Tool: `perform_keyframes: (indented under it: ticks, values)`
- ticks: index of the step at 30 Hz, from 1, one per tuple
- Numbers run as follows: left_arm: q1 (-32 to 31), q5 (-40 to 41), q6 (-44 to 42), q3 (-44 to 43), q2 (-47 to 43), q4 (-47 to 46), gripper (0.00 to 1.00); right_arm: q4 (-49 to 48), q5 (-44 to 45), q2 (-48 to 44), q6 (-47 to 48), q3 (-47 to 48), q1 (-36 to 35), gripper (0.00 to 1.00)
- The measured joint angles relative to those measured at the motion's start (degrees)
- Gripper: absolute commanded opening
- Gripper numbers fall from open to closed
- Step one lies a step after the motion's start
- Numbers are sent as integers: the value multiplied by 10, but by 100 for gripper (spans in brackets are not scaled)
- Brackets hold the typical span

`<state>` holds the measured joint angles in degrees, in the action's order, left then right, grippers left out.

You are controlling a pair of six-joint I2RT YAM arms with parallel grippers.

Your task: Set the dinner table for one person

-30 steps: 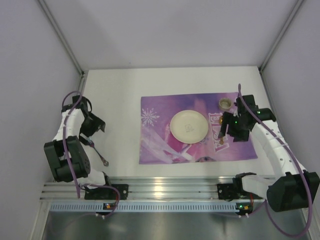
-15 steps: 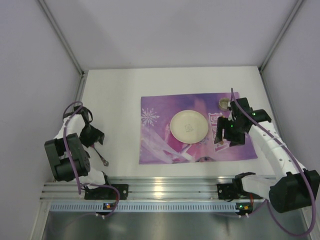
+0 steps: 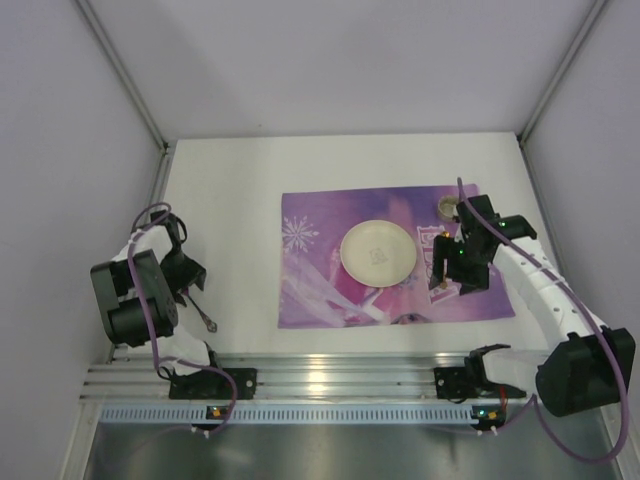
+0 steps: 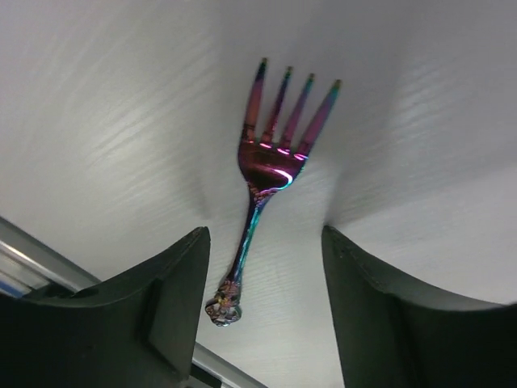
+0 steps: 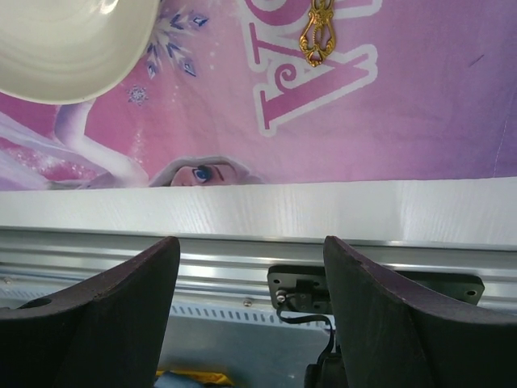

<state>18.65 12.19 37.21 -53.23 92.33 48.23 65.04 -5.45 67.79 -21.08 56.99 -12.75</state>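
Note:
An iridescent purple fork (image 4: 273,153) lies flat on the white dinner table (image 3: 230,190), tines pointing away from my left wrist camera. Its handle end (image 3: 209,322) shows near the left arm's base. My left gripper (image 4: 265,236) hangs open just above it, one finger on each side of the handle and neither touching it. Over the right part of the purple placemat (image 3: 320,290), beside the cream plate (image 3: 378,252), my right gripper (image 5: 250,242) is open and holds nothing. The ornate gold handle of a utensil (image 5: 317,36) lies on the mat ahead of it.
A small round cup (image 3: 449,207) stands at the mat's far right corner. The metal rail (image 3: 320,375) runs along the table's near edge, just past the mat (image 5: 420,105) in the right wrist view. White walls close in both sides.
My left gripper has come down and nearer over the fork's handle, with its jaws narrowing. The right gripper has moved only a little.

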Motion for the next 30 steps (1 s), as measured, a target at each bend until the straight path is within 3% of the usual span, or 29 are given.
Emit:
perform_keyframes:
  ticks: [2,7,8,20,25,30]
  values:
    - [0,-15,1,-4,7,-7,42,1,3,4,0,0,0,72]
    - [-3,-46,2,-15,25,-22,11,6,13,17,-2,0,0,72]
    - [-4,-49,0,-16,28,-23,0,6,15,20,-2,0,0,72]
    - [-28,-45,-38,-71,56,2,0,6,24,30,-21,16,0,72]
    - [-110,-52,-66,-192,57,-14,0,4,28,18,-33,32,0,81]
    - [-264,-74,-88,-310,66,-39,0,4,33,-19,-51,31,0,91]
